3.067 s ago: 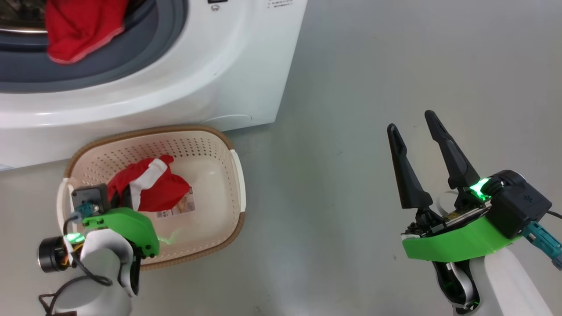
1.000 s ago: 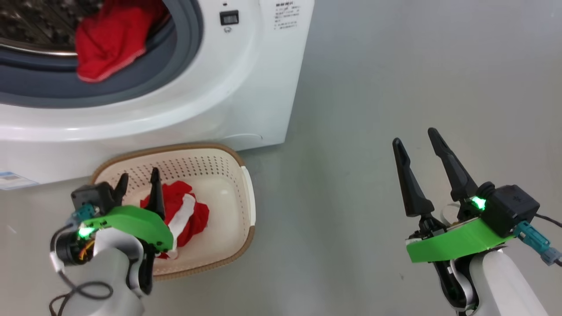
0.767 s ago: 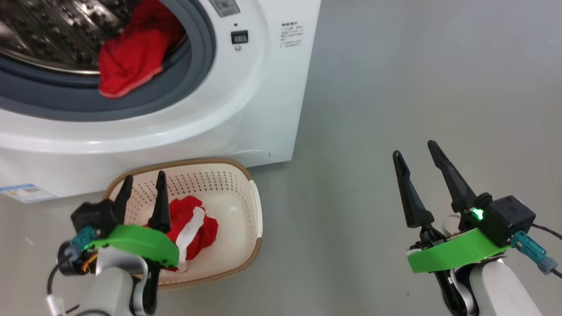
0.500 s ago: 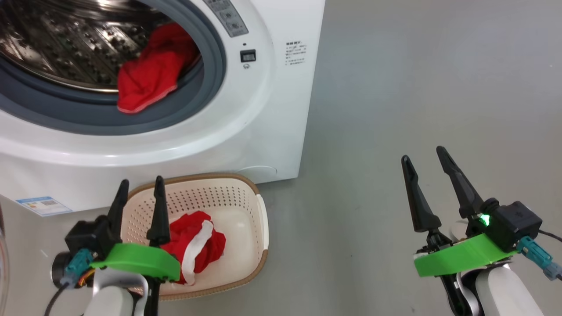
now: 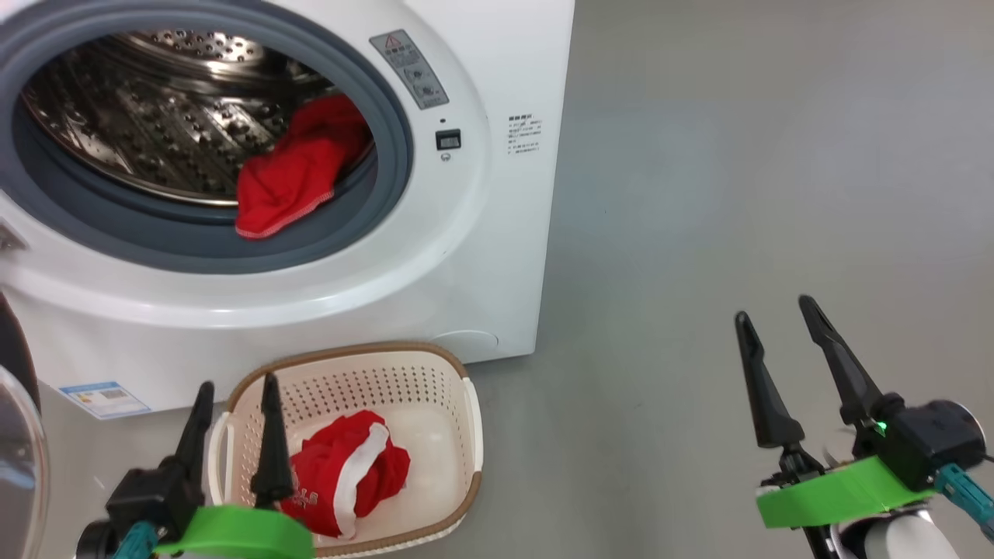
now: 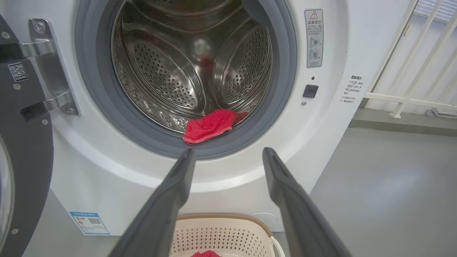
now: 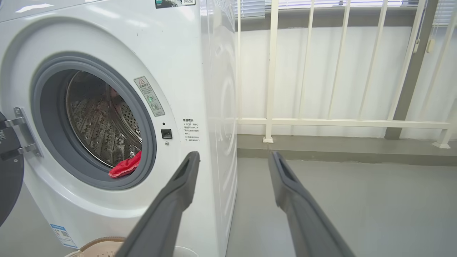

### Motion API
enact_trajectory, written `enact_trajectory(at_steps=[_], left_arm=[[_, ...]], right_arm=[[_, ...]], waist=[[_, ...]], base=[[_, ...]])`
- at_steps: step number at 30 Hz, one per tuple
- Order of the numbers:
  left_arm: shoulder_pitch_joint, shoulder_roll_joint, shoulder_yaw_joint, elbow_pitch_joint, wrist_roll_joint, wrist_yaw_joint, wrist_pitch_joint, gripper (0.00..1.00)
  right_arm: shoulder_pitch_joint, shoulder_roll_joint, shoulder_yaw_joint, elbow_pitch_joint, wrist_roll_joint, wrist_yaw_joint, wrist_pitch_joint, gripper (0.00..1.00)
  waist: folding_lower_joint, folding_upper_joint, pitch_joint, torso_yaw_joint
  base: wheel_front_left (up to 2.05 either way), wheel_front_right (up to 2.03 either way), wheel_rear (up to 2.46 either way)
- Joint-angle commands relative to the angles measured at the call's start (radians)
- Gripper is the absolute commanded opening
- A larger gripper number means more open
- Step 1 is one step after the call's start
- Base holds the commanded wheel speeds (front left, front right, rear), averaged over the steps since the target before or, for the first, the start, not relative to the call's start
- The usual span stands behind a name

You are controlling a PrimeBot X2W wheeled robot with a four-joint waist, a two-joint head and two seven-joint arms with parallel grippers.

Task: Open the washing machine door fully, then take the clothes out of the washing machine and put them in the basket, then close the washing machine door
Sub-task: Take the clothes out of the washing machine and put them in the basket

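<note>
Door (image 5: 15, 466) swung open, left of washer (image 5: 481, 272). Left gripper (image 5: 238, 380) empty, fingers parted, aimed at the washer mouth from above the basket (image 5: 349, 351) at the washer's foot. One red garment (image 5: 345, 481) in basket. Second garment (image 5: 291, 182) draped over washer's gasket (image 5: 155, 242). Right gripper (image 5: 775, 307) empty, likewise parted, well right of washer.
</note>
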Motion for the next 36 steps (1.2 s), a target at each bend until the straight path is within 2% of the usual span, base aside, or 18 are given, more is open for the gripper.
enact_trajectory(at_steps=[1, 14, 36], left_arm=[[0.006, 0.025, 0.041, -0.033, 0.002, 0.010, -0.004, 1.00], [0.116, 0.036, 0.066, -0.061, 0.005, 0.035, -0.011, 1.00], [0.123, 0.045, 0.060, -0.077, 0.003, 0.026, -0.014, 1.00]], right_arm=[[0.004, -0.002, 0.010, -0.029, -0.012, 0.006, -0.006, 1.00], [0.112, -0.002, -0.027, -0.043, -0.041, 0.006, -0.006, 1.00], [0.127, -0.002, -0.028, -0.060, -0.035, 0.006, -0.006, 1.00]], waist=[[0.0000, 0.0000, -0.021, 0.000], [0.0000, 0.0000, -0.113, 0.018], [0.0000, 0.0000, -0.097, 0.018]], base=[[0.00, 0.00, 0.00], [0.00, 0.00, 0.00], [0.00, 0.00, 0.00]])
